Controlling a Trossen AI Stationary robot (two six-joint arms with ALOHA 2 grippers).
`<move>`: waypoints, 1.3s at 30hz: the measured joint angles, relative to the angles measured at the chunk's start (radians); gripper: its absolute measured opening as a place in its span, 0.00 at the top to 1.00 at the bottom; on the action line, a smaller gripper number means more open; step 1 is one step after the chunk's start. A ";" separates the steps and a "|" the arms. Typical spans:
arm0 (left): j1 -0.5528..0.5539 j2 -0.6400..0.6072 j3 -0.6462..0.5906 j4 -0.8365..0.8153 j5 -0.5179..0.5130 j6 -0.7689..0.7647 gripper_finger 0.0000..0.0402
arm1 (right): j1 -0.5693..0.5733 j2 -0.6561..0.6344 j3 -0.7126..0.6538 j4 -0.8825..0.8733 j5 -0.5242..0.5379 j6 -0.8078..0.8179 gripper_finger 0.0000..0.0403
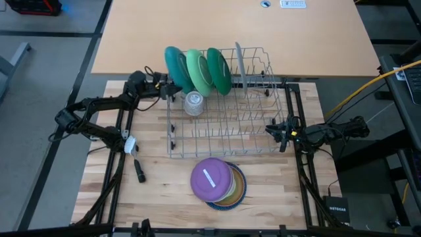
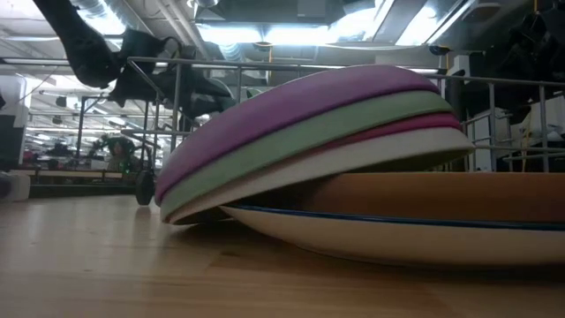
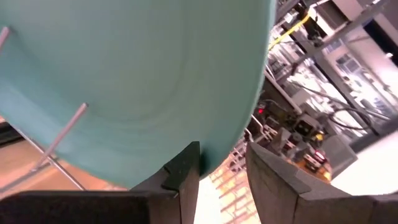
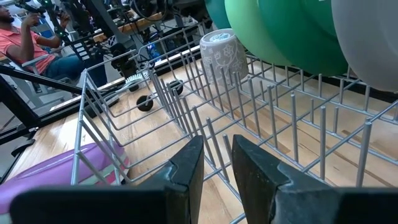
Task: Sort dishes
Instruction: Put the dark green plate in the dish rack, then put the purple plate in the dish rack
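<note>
Four large plates stand on edge in the wire rack (image 1: 223,112), faces toward the table's sides.
Left gripper (image 3: 221,180), fingers parted, touches the teal plate (image 1: 176,68); right gripper (image 4: 217,168), narrow, empty, hovers over rack wires. Only low view shows the purple-topped stack (image 2: 353,150) tilted.

Teal plate (image 3: 137,81) fills the left wrist view, edges cut off. Stack (image 2: 353,168) lower plates mostly hidden under purple plate (image 1: 212,178); possibly blue at bottom. Person (image 4: 28,37) cropped by frame.
</note>
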 joint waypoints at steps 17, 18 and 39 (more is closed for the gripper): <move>-0.009 0.000 0.000 0.033 0.019 0.039 0.71 | 0.000 0.000 0.000 0.020 -0.002 0.009 0.78; -0.010 0.000 0.000 0.032 0.021 0.054 0.71 | 0.000 0.000 0.000 0.020 -0.002 0.010 0.78; 0.050 -0.009 0.004 -0.044 0.081 0.072 0.40 | 0.000 0.000 0.000 0.036 -0.002 0.030 0.78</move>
